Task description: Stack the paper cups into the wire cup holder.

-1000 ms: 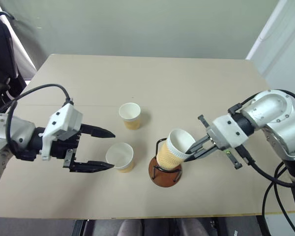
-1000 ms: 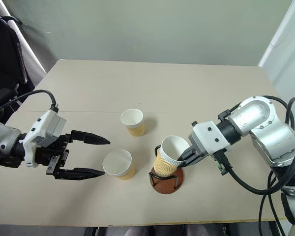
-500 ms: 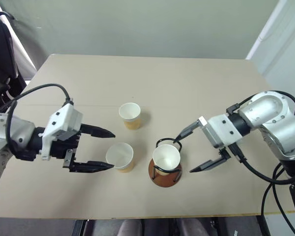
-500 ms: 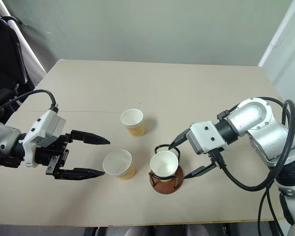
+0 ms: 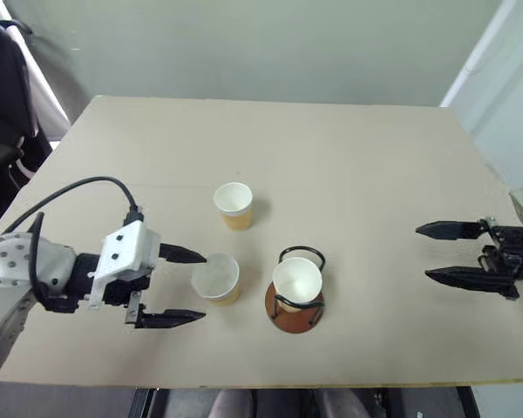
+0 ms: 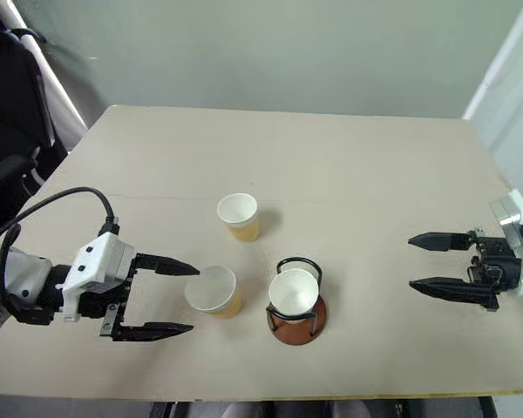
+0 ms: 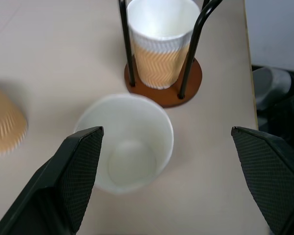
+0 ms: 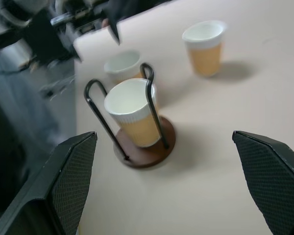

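Note:
The wire cup holder [image 5: 279,315] stands near the table's front middle, and one paper cup [image 5: 296,280] sits upright inside its black loops. A second paper cup [image 5: 216,279] stands just left of it. My left gripper [image 5: 204,286] is open, one finger on each side of this cup's left edge, not closed on it; the left wrist view shows the same cup [image 7: 130,144] between the fingers [image 7: 81,166]. A third paper cup [image 5: 234,205] stands farther back. My right gripper [image 5: 423,252] is open and empty, well to the right of the holder [image 8: 152,149].
The beige table [image 5: 349,148] has bare room at the back and right. Its front edge [image 5: 261,383] runs close below the holder. A black chair [image 5: 4,96] stands off the table's far left corner.
My right gripper let go of the tilted cup, which now sits upright in the holder, then opened and drew far back to the right. My left gripper dipped slightly beside the near cup.

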